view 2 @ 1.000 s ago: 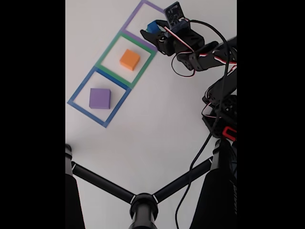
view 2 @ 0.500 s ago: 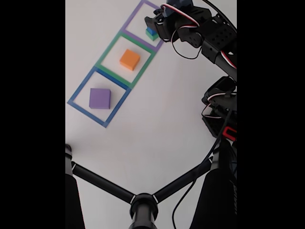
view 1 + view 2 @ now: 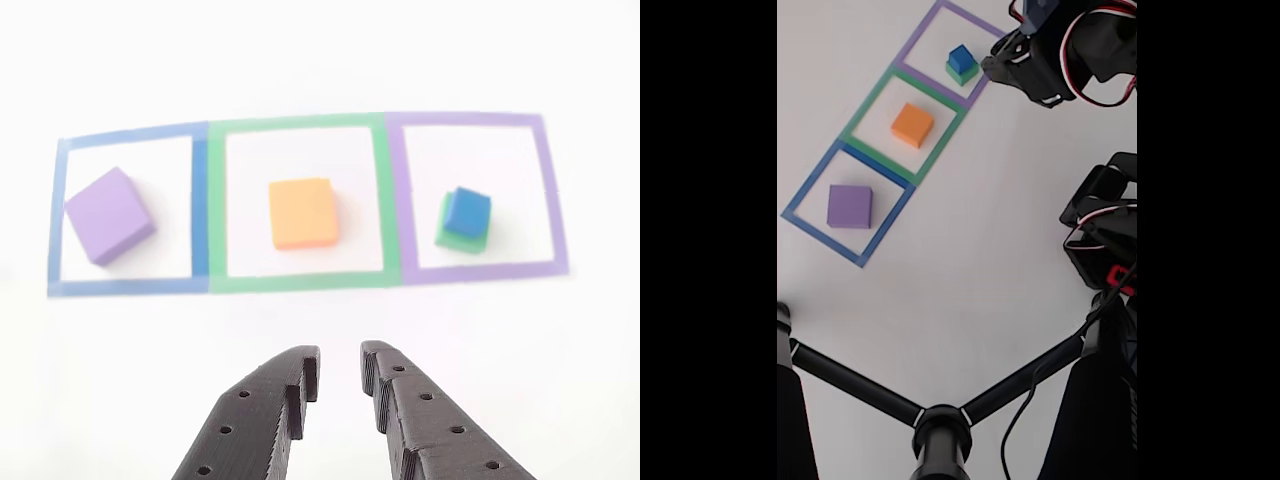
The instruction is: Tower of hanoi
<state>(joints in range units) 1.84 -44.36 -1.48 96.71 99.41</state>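
Gripper (image 3: 338, 372) hangs empty with its black jaws a narrow gap apart over the plain white table (image 3: 320, 320) — blue cube (image 3: 467, 212) sits on green block (image 3: 458, 238) inside the purple outline (image 3: 476, 195), no readable writing anywhere.

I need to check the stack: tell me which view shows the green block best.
The other view: the green block sits large, peeking out under the blue cube. In the fixed view the green block is a tiny sliver.
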